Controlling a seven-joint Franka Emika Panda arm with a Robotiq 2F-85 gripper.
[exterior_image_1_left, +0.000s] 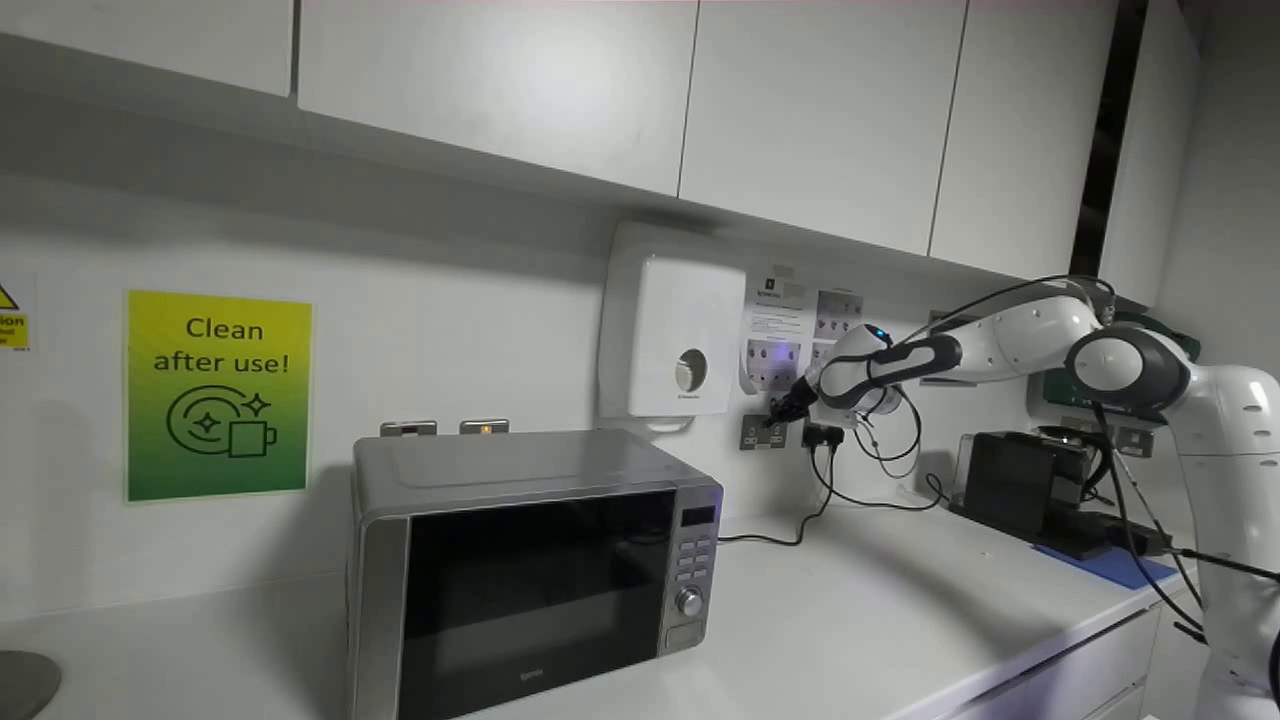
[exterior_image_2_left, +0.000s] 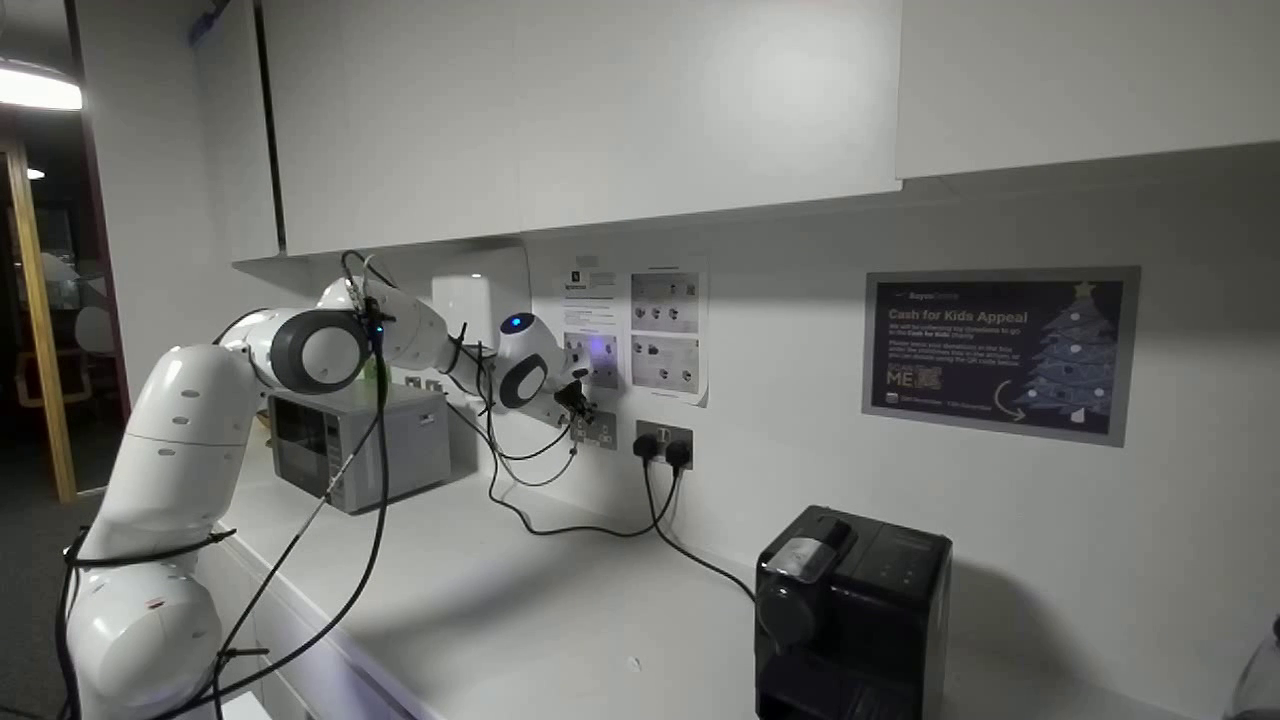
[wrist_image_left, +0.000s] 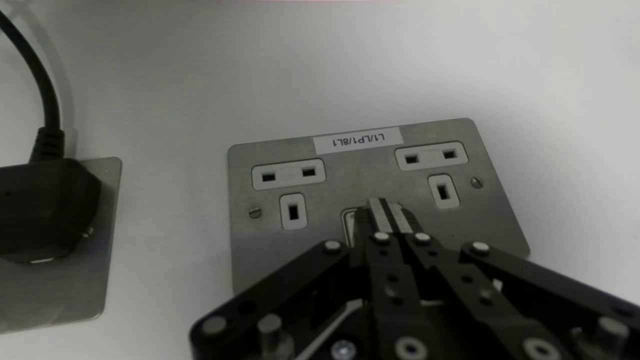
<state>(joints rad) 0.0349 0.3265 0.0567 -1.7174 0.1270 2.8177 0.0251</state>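
My gripper (wrist_image_left: 390, 215) is shut, its two fingers side by side with only a thin dark line between them. No object shows between the fingers. Its tips are in front of the lower middle of a metal double socket plate (wrist_image_left: 355, 182) on the wall. They partly cover a pale-edged switch (wrist_image_left: 350, 225); I cannot tell whether they touch it. The plate's pin holes are bare. In both exterior views the gripper (exterior_image_1_left: 787, 407) (exterior_image_2_left: 574, 400) is at the wall by this plate (exterior_image_1_left: 752, 435) (exterior_image_2_left: 602, 431). A black plug (wrist_image_left: 47, 210) sits in a neighbouring plate at the left of the wrist view.
A grey microwave (exterior_image_1_left: 540, 590) stands on the white counter (exterior_image_1_left: 850, 600). A white towel dispenser (exterior_image_1_left: 670, 320) and paper notices (exterior_image_2_left: 665, 335) hang above the sockets. Wall cabinets (exterior_image_1_left: 820, 120) overhang the arm. A black coffee machine (exterior_image_2_left: 860, 600) and plug cables (exterior_image_2_left: 590, 530) are on the counter.
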